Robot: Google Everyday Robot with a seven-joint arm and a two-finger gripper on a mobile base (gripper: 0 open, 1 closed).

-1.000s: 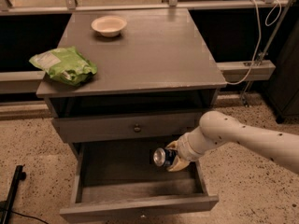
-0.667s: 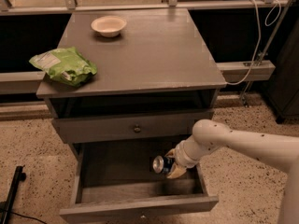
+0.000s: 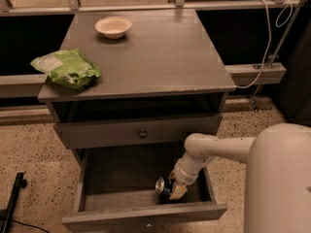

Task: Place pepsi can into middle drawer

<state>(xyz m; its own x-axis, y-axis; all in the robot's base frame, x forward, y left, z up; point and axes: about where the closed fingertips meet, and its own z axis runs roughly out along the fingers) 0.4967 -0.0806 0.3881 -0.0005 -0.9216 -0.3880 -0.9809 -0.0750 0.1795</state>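
Observation:
The middle drawer [image 3: 146, 216] is pulled out at the bottom of the grey cabinet, its plain grey box open. The pepsi can [image 3: 163, 186] lies on its side, silver end facing left, low inside the drawer near the front right. My gripper [image 3: 173, 186] reaches down into the drawer from the right on a white arm and is opening around the can. One yellowish fingertip [image 3: 178, 192] shows below the can.
The shallower drawer front with a round knob [image 3: 142, 134] is shut above. On the cabinet top lie a green snack bag [image 3: 66, 68] at the left and a small white bowl [image 3: 113, 26] at the back. A dark stand [image 3: 12, 202] is on the floor at the left.
The arm has lowered the can deeper into the drawer toward its front. More of the arm has come into view, so it looks larger at the right.

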